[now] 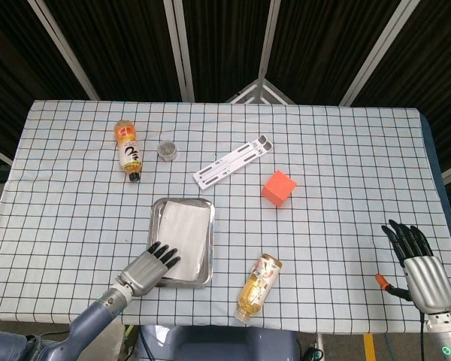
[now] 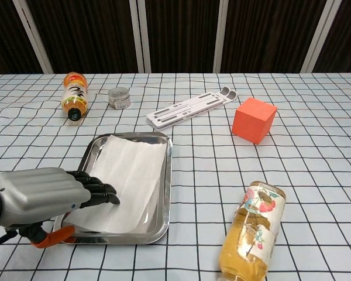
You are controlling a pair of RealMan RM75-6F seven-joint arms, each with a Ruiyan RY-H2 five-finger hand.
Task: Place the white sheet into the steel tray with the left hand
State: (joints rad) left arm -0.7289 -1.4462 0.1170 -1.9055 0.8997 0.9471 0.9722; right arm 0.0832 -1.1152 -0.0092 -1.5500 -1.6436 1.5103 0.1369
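The white sheet [image 1: 185, 232] [image 2: 128, 175] lies flat inside the steel tray [image 1: 155, 218] [image 2: 167, 175] at the near left of the table. My left hand [image 1: 152, 267] [image 2: 44, 196] is at the tray's near left corner. Its dark fingers [image 2: 96, 190] are stretched out over the sheet's near left part and hold nothing. Whether they touch the sheet I cannot tell. My right hand [image 1: 419, 262] is at the table's near right edge, fingers spread and empty, seen only in the head view.
A juice bottle [image 1: 259, 287] [image 2: 253, 229] lies just right of the tray. Behind it are an orange cube [image 1: 279, 187] [image 2: 254, 120], a white folding stand [image 1: 231, 162] [image 2: 190, 108], a small jar [image 1: 166, 150] [image 2: 119, 97] and an orange drink bottle [image 1: 128, 149] [image 2: 74, 93].
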